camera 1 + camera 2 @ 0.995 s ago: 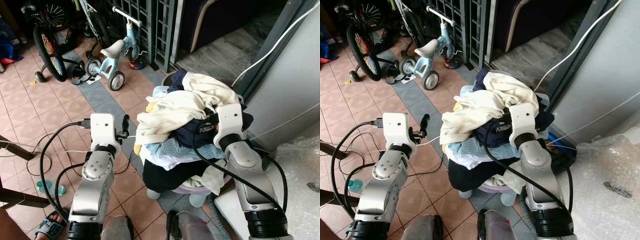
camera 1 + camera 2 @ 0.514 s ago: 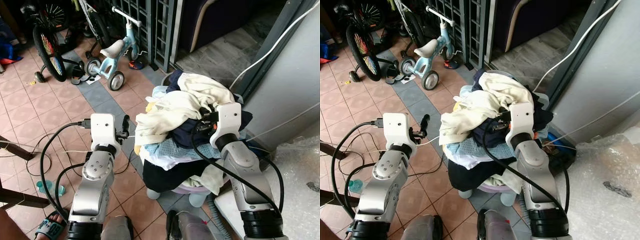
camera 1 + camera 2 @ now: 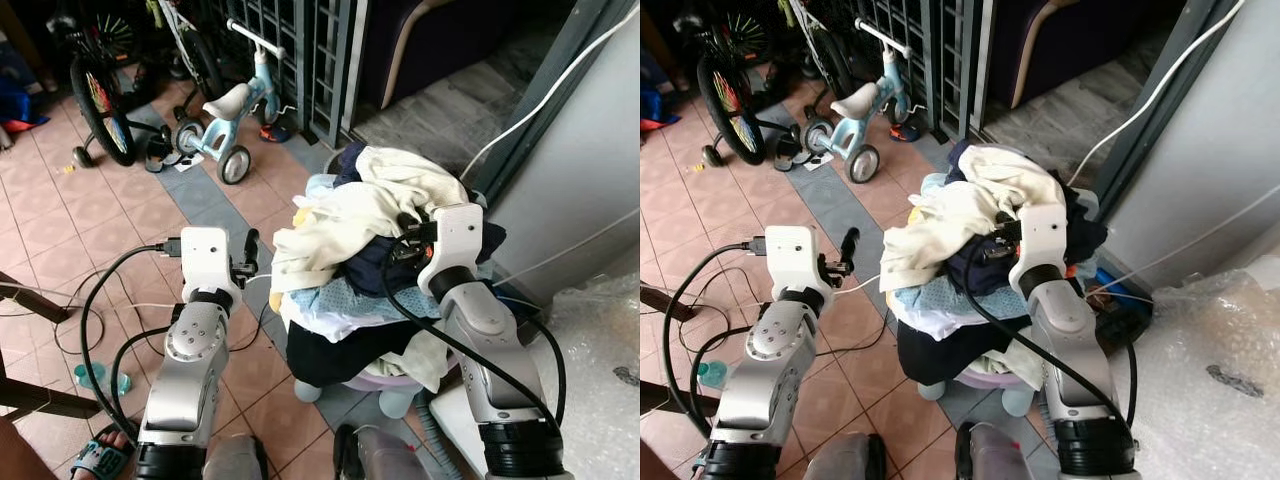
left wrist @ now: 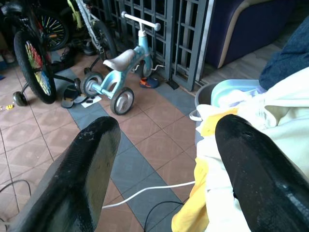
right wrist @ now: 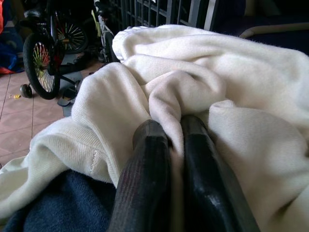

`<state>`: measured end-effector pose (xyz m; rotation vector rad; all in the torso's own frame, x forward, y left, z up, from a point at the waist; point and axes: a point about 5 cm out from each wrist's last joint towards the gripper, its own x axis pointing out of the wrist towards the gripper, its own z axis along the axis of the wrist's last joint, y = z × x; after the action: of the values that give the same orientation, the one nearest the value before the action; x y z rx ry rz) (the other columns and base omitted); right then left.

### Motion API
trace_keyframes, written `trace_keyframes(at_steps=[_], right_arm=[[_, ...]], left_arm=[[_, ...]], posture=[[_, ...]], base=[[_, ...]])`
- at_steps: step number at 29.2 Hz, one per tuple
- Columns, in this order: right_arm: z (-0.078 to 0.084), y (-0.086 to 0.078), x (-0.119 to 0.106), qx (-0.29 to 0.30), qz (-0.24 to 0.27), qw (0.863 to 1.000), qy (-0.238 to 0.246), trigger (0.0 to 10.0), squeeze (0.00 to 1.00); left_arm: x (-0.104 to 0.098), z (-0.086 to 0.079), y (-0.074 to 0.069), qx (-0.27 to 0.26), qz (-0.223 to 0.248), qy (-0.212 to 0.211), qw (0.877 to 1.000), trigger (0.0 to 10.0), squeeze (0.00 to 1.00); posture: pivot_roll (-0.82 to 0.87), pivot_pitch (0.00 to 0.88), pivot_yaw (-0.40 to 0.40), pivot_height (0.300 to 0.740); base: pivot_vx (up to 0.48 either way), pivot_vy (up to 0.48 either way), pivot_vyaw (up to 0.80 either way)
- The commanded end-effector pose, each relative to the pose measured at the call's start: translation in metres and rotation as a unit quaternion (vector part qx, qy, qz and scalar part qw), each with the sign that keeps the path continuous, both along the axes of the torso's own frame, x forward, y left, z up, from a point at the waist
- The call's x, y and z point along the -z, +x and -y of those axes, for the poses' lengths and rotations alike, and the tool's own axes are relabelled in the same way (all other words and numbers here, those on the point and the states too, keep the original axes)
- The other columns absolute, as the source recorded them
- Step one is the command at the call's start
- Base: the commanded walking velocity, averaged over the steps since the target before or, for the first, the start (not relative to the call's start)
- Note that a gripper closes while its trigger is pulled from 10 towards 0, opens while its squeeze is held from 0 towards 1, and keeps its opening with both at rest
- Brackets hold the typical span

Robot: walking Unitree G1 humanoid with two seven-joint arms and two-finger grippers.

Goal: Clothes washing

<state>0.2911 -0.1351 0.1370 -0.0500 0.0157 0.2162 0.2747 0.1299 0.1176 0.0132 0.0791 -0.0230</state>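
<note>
Cream garment point(image 5: 203, 82) is soft knit (matt, fleecy).

A home's tiled porch: a child's balance bike point(image 3: 234, 112) and a bicycle point(image 3: 96, 92) are parked by a metal grille gate point(image 3: 300, 45), and a heaped laundry basket point(image 3: 375, 255) stands on the floor tiles point(image 3: 90, 215).

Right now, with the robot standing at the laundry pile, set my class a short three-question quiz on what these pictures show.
1. True or false: the right hand is shut on a fold of the cream garment.
2. Multiple choice: the left hand is A) open beside the pile, B) shut on a yellow cloth, C) resting on the tricycle.
3. Short answer: what colour is the child's tricycle on the tiled floor?

Key
1. True; its fingers pinch a fold of the cloth.
2. A
3. Light blue, with a white seat.
</note>
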Motion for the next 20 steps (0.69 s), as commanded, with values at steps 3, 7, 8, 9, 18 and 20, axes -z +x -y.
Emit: trace_keyframes(at_steps=[3,7,8,9,18,20], right_arm=[[-0.002,0.000,0.001,-0.002,0.002,1.000,0.007,10.0,0.00],[-0.004,0.009,-0.002,-0.004,0.001,1.000,-0.004,10.0,0.00],[-0.004,0.011,-0.004,-0.007,0.006,1.000,-0.010,10.0,0.00],[-0.003,0.012,-0.008,-0.012,0.015,1.000,-0.018,10.0,0.00],[0.012,0.008,0.002,-0.018,0.006,0.998,-0.068,10.0,0.00],[0.013,0.003,0.000,-0.027,0.013,0.998,-0.062,10.0,0.00]], left_arm=[[0.002,0.000,0.000,-0.002,-0.007,0.010,1.000,10.0,0.00],[-0.002,0.001,0.006,0.014,0.000,0.023,1.000,10.0,0.00],[-0.005,0.002,0.008,0.020,0.006,0.032,0.999,10.0,0.00],[-0.006,0.003,0.010,0.035,0.005,0.034,0.999,10.0,0.00],[-0.001,0.002,0.009,0.034,-0.001,0.011,0.999,10.0,0.00],[0.001,0.001,0.005,0.044,0.007,0.000,0.999,10.0,0.00]], posture=[[-0.01,0.121,-0.004,0.740],[-0.01,0.126,-0.003,0.740],[-0.01,0.125,0.002,0.740],[-0.01,0.126,0.007,0.740],[-0.02,0.103,0.038,0.740],[-0.03,0.104,0.030,0.740]], base=[[0.000,0.000,0.00],[0.000,0.000,0.00],[0.000,0.000,0.00],[0.000,0.000,0.00],[0.000,0.000,0.00],[0.000,0.000,0.00]])
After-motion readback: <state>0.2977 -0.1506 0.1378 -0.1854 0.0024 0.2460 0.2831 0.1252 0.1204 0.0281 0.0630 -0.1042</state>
